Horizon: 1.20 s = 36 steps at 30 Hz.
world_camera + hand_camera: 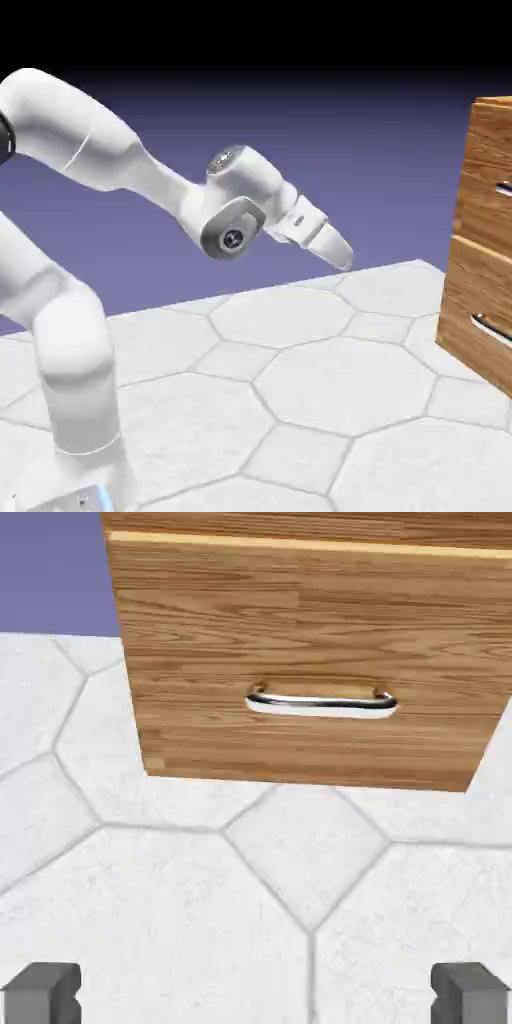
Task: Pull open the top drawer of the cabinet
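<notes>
White tiles of large octagons and small squares, joined by pale grey lines, spread across the floor (345, 388) beneath me, with a blue-violet backdrop (300, 150) beyond, darkening to black at the top. My fingers (42, 994) are wide apart, nothing between them. The wood-grain cabinet (478, 270) stands at the exterior view's right, well apart from me, its top drawer (488, 175) above another silver-handled drawer (478, 300).

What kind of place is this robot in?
It looks like a pretend room made on a computer. The backdrop is plain blue-violet fading to black, the tiled floor is pale and has nothing on it but the robot arm and a wooden cabinet.
</notes>
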### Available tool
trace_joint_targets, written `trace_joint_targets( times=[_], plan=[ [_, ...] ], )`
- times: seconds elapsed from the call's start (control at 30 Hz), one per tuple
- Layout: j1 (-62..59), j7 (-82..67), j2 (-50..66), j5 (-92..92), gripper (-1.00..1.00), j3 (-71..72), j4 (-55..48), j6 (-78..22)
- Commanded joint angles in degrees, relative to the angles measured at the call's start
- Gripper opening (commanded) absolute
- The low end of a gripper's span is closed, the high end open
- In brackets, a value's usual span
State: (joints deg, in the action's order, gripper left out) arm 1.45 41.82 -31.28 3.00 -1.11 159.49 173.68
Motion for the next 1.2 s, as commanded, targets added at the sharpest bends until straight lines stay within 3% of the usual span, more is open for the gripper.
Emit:
trace_joint_targets(
  times=[0.0,1.17],
  plan=[
    [0.63,-0.53,1.15,2.49,0.00,-0.92,-1.25,-0.27],
    [22.81,-18.98,41.19,89.71,0.00,-33.07,-44.99,-9.70]
  ],
)
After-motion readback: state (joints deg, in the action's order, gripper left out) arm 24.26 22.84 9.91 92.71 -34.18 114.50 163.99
